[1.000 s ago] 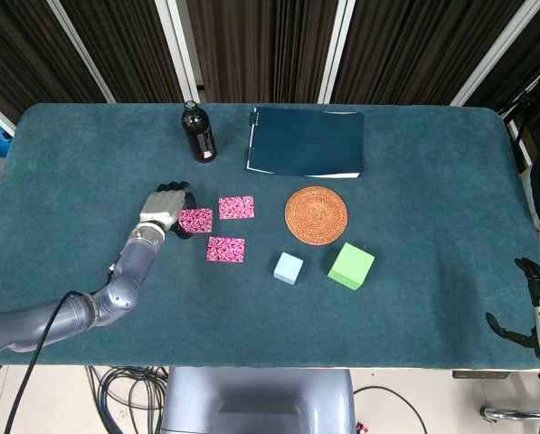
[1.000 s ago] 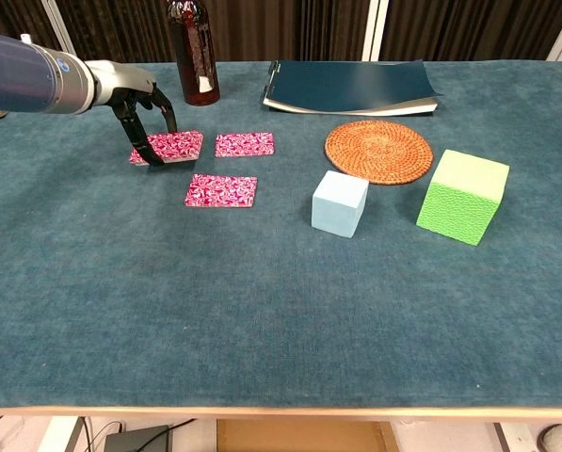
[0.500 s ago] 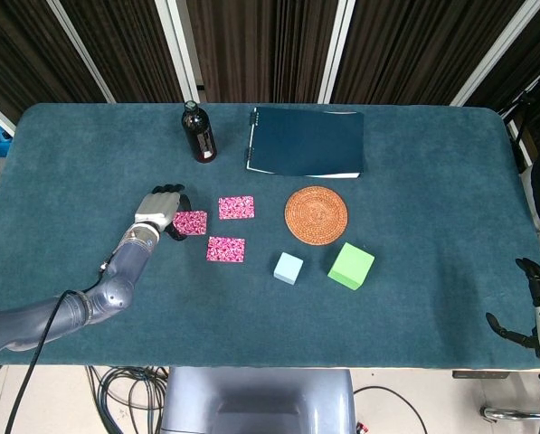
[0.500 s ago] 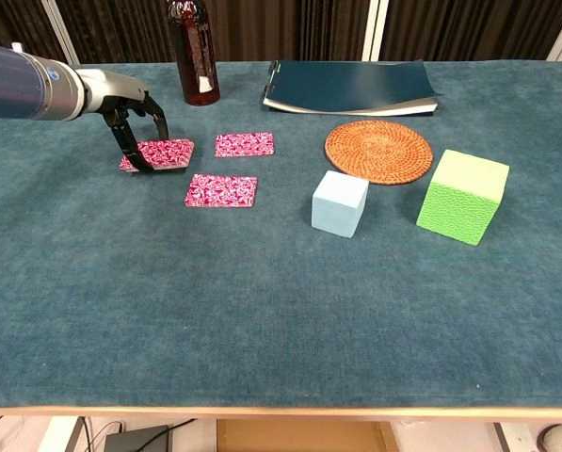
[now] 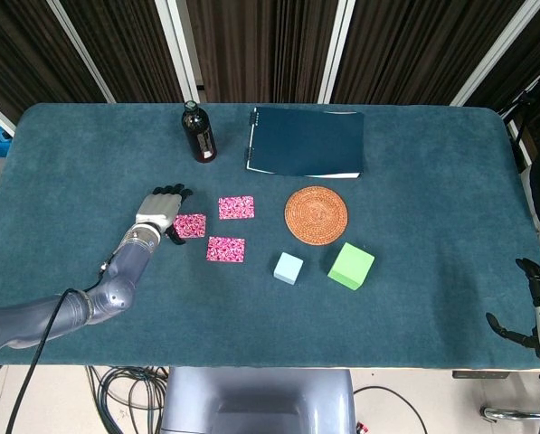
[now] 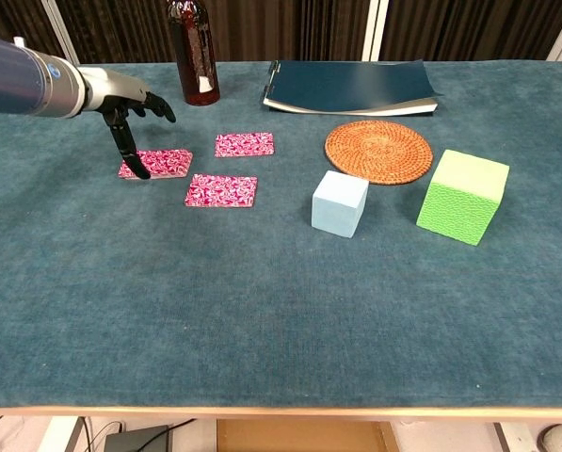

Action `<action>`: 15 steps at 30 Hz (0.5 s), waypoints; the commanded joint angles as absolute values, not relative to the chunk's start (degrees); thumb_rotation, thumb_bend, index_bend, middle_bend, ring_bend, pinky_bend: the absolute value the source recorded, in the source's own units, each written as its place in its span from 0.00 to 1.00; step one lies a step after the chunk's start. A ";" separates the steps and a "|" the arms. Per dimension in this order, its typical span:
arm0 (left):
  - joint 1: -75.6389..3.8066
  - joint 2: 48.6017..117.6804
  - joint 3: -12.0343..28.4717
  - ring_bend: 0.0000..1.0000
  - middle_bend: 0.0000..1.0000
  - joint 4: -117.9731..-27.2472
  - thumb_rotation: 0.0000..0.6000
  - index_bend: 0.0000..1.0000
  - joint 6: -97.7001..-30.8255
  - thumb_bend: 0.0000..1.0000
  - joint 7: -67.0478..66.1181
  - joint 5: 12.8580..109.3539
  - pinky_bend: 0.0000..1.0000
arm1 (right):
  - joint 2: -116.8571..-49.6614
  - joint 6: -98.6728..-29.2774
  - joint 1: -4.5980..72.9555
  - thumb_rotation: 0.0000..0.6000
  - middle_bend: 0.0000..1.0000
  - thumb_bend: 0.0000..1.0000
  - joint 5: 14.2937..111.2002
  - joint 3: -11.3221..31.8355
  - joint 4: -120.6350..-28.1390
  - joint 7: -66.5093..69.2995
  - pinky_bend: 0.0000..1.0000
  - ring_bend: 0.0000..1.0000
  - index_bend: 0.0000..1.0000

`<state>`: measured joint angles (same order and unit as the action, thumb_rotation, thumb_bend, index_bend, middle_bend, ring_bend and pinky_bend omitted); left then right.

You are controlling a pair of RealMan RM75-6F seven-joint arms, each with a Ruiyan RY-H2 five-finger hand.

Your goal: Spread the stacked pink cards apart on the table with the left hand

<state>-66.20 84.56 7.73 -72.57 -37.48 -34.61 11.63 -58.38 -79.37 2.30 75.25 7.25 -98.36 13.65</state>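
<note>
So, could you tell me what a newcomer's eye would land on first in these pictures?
Probably the three pink cards lying apart on the blue table, with the left hand touching the leftmost one. Next, the bright green cube to the right, just in front of the round woven coaster.

Overhead head view; low chest view (same table [image 5: 432,271]).

The left robot hand [image 6: 130,104] reaches forward with fingers spread, one pointing downward; the right robot hand [image 5: 532,307] hangs low, fingers apart.
</note>
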 commanded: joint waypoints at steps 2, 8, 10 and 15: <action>-66.21 81.70 8.49 0.00 0.05 -76.16 1.00 0.15 -38.87 0.08 -33.35 13.86 0.00 | -58.36 -79.31 2.29 1.00 0.05 0.25 75.18 7.26 -98.33 13.75 0.18 0.13 0.08; -61.12 74.43 8.73 0.00 0.06 -85.72 1.00 0.15 -46.25 0.11 -28.79 30.58 0.00 | -58.23 -79.46 2.12 1.00 0.05 0.25 75.15 7.26 -97.99 14.07 0.18 0.13 0.08; -56.23 70.25 7.65 0.00 0.06 -90.22 1.00 0.15 -49.70 0.11 -23.82 42.77 0.00 | -58.18 -79.62 2.02 1.00 0.05 0.25 75.19 7.29 -97.82 14.21 0.18 0.13 0.08; -41.20 58.34 1.15 0.00 0.08 -98.75 1.00 0.15 -65.24 0.11 -9.95 67.52 0.00 | -58.42 -80.63 2.01 1.00 0.05 0.25 75.88 7.25 -97.12 11.98 0.18 0.13 0.08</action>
<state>-55.80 70.69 6.54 -88.48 -50.64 -24.02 44.26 -58.27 -80.30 1.97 75.63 7.26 -97.34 12.80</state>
